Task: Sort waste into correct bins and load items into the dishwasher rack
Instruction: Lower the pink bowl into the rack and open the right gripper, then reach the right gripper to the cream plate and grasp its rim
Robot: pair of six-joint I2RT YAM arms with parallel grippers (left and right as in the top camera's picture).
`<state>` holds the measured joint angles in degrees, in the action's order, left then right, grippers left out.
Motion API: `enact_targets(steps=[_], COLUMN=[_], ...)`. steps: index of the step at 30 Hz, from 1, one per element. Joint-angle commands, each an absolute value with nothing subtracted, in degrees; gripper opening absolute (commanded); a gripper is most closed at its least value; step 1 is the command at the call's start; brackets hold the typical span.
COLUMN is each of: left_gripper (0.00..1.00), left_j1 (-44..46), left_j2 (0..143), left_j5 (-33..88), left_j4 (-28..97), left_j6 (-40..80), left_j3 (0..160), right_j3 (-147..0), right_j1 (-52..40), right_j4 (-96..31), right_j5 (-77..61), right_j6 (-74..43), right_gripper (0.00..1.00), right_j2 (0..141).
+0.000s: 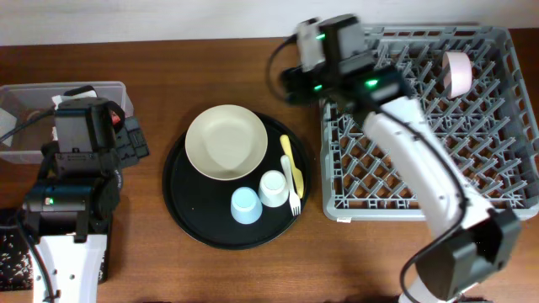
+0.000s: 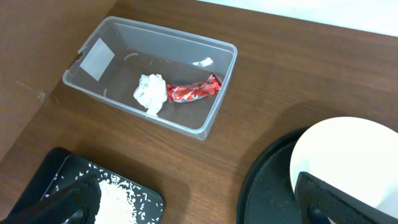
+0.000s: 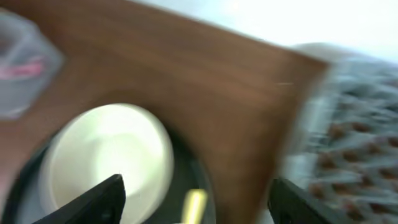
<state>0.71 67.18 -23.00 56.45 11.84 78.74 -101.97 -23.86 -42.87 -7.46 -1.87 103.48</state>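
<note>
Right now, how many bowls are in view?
2. The cream bowl sits on the black tray; the pink bowl stands on edge at the rack's far right. The right arm covers part of the rack, so one could be hidden.

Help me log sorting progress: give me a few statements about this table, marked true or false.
1. The red wrapper lies in the clear tub beside the tissue. True.
2. The pink bowl sits on the round black tray. False: it stands in the dishwasher rack.
3. The rice grains are in the black bin. True.
4. The fork is in the rack. False: it lies on the tray.
</note>
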Motion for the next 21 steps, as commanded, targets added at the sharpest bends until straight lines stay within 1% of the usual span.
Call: enact_targets(steps=[1,4,6,10,12,13,15,19,21], left_gripper=[0.99,0.99,0.99,0.99,0.99,0.99,0.99,0.99,0.99], left_j1=[0.47,0.47,0.47,0.47,0.47,0.47,0.47,0.47,0.47], left_j2=[66.78,66.78,66.78,66.78,66.78,66.78,66.78,66.78,66.78], left_j5=[-23.81,-23.81,-23.81,-23.81,-23.81,-23.81,-23.81,-23.81,-23.81], left_j4=[56.49,56.49,56.49,56.49,56.49,56.49,56.49,56.49,56.49], left_j6=[12.38,12.38,12.38,12.38,12.38,12.38,12.38,12.38,12.38], left_j3=[78.91,78.91,78.91,78.91,78.91,78.91,78.91,78.91,78.91], right_j3=[-101.51,-101.51,-101.51,-101.51,-101.51,-101.51,-101.49,-101.45,-101.41], right_j1=[-28.69,-31.29,-31.55,-31.55,-31.55,-31.55,-31.55,-31.55,-31.55], right_j4=[-42.63,-40.40,-39.18,-37.87,-37.91,-38.02,-38.87,-40.16,-40.49], right_j5=[-3.95,-3.62,-3.64,-4.05,-4.05,-4.05,-4.08,-5.78,-5.78], right_j6=[-4.99,-5.10,-7.70,-8.05,-8.05,-8.05,-8.05,-8.05,-8.05], right_gripper=[0.77,0.77,0.77,0.77,0.73,0.68,0.65,0.64,0.61], right_j2=[108.44,114.93,119.00,125.03,125.54,125.75,126.26,127.76,127.98])
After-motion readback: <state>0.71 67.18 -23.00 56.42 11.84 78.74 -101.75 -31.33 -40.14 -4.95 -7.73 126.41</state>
